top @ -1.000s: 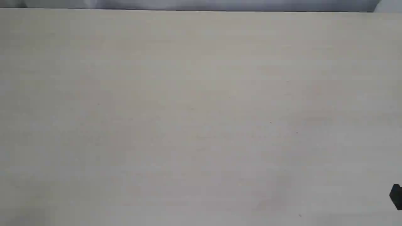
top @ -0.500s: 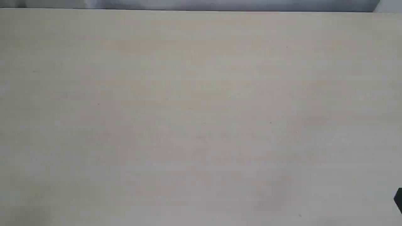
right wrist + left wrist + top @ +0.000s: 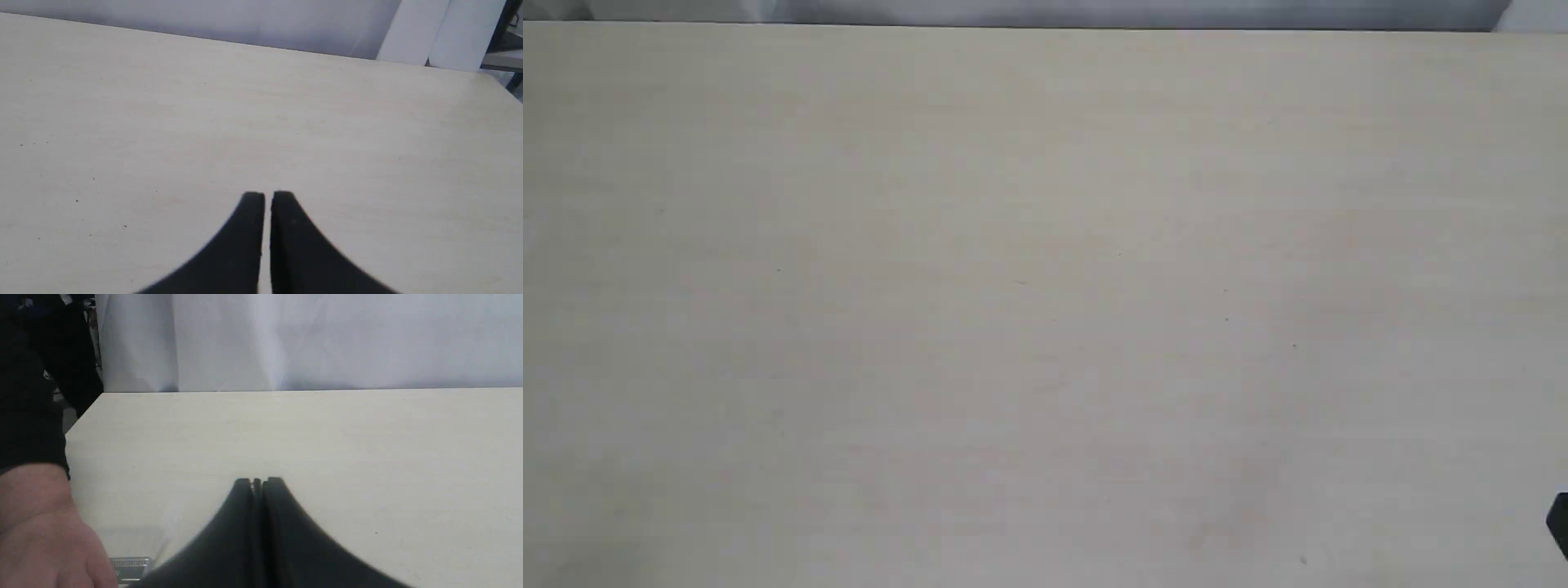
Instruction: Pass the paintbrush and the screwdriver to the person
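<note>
Paintbrush: seen only as a strip of silver ferrule at the border of the left wrist view, low on the surface and just beside the person's hand. Bristles and handle cut off or hidden, so no telling whether gripped by that hand or merely lying next to it.
Screwdriver: not found in any view. Possibly handed over already, possibly out of frame; cannot tell.
Person's hand: bare, with a dark sleeve cuff at the wrist, low over the surface by one of its side edges. Placed there, by the look of it, to receive or carry off the brush.
Left fingers: pressed together with nothing between them, over bare surface and apart from the ferrule. Empty, most likely, because the brush beside the hand marks that delivery as done.
Right fingers: drawn together to a hairline slit, holding nothing, over bare surface with no hand or tool near.
Surface: pale wood grain, bare in the exterior view save a dark corner at the right border, likely part of the right arm.
Stage: probably near the end, or between the two handovers; hinges on the unseen screwdriver.
Risk: little, with both sets of fingers empty and clear of the hand.
</note>
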